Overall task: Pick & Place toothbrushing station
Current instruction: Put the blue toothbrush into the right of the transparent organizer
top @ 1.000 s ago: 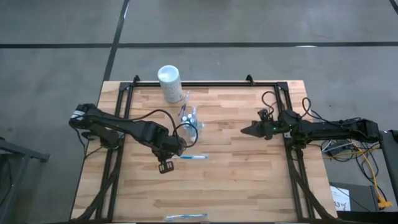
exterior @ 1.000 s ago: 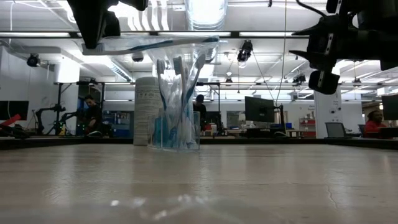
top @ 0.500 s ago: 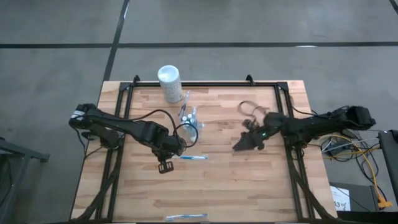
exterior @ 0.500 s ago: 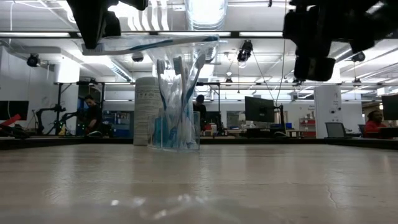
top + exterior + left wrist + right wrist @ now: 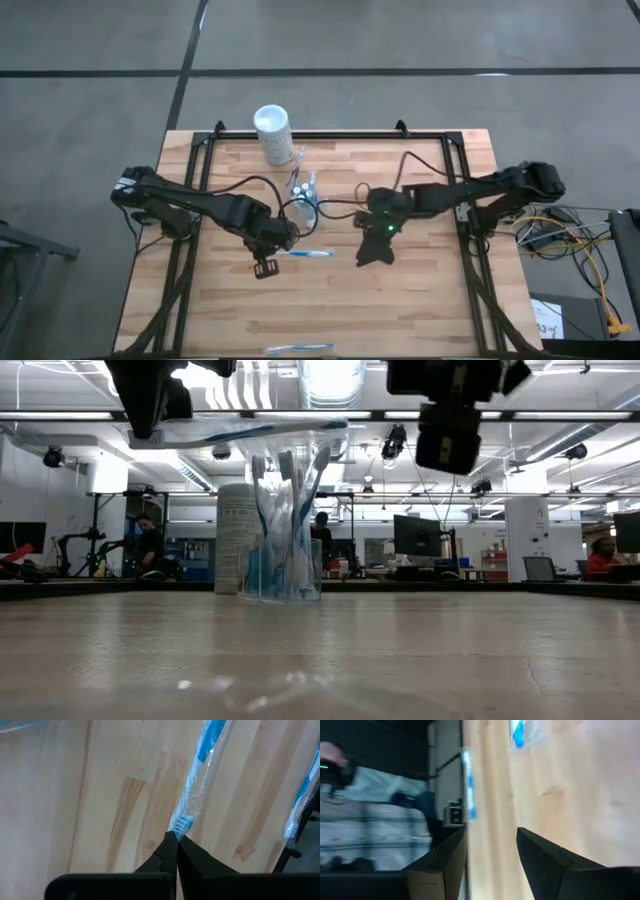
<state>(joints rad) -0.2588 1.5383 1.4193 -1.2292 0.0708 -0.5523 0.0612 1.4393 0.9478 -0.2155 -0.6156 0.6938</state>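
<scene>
The toothbrushing station (image 5: pixel 303 190), a small clear holder with several toothbrushes upright in it (image 5: pixel 281 565), stands on its base on the wooden table, left of the middle. My left gripper (image 5: pixel 280 250) hangs near the station's near side, shut on a wrapped blue-and-white toothbrush (image 5: pixel 308 253). My right gripper (image 5: pixel 366 258) hovers open over the table's middle, right of that toothbrush, with nothing between its fingers (image 5: pixel 490 845). My left gripper pinches one end of the wrapped toothbrush (image 5: pixel 183 825) between its two shut fingertips (image 5: pixel 167 845). The fingers come from above, pointing down. The toothbrush (image 5: pixel 240 432) sticks out level toward the table's right, lifted clear of the wood.
A taller white cylinder with a round lid (image 5: pixel 272 133) stands behind the station at the far edge. Another wrapped toothbrush (image 5: pixel 300 348) lies at the table's near edge. A black frame (image 5: pixel 455 170) runs along the table's sides.
My right gripper has swung from the table's right edge toward the middle and somewhat toward the near edge, tipping more steeply downward as it went. My left gripper and its toothbrush have kept still.
</scene>
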